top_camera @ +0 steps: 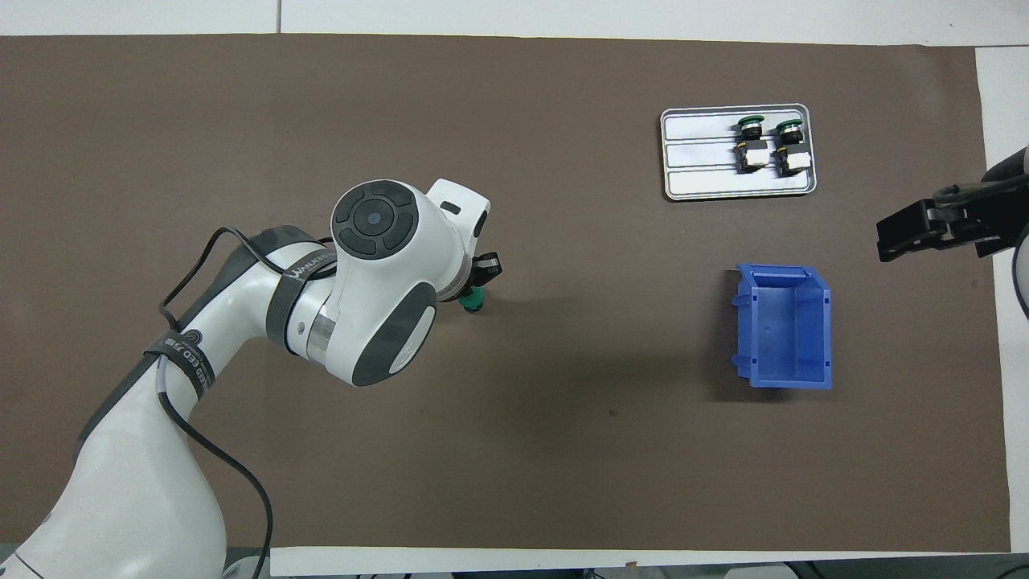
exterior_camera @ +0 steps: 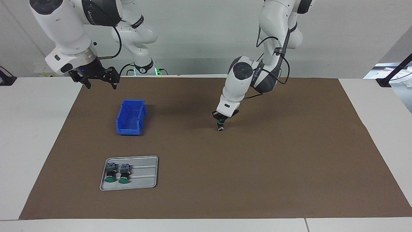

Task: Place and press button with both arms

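Observation:
My left gripper [exterior_camera: 220, 121] is low over the middle of the brown mat and shut on a button [exterior_camera: 220, 126], green cap up, with its lower end at or just above the mat. In the overhead view the wrist hides most of that gripper [top_camera: 480, 283], and only the button's green cap [top_camera: 473, 301] shows. My right gripper [exterior_camera: 97, 80] is open and empty, raised over the mat's edge at the right arm's end; it also shows in the overhead view [top_camera: 924, 229]. The right arm waits.
A grey metal tray [exterior_camera: 145, 175] [top_camera: 699, 165] holds two more green-capped buttons [exterior_camera: 117, 173] [top_camera: 770, 145] lying on their sides. An empty blue bin [exterior_camera: 130, 117] [top_camera: 784, 326] stands nearer to the robots than the tray.

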